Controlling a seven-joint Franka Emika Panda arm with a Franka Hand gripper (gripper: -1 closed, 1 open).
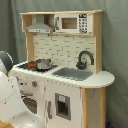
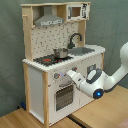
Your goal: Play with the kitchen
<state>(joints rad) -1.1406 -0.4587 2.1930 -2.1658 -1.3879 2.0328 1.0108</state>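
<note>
The kitchen [image 1: 65, 65] fills most of the frame in both exterior views, standing upright, white panels set in a light wood frame [image 2: 60, 60]. Along the top sit a grey hood [image 1: 39, 27] and a microwave [image 1: 73, 23]. On the counter a small metal pot [image 2: 61, 52] rests on the stovetop [image 2: 49, 59], beside the sink [image 1: 72, 74] with its curved black faucet [image 1: 85, 59]. Lower in the second exterior view, the oven door [image 2: 64, 94] appears closed, knobs [image 2: 56, 76] above it.
</note>
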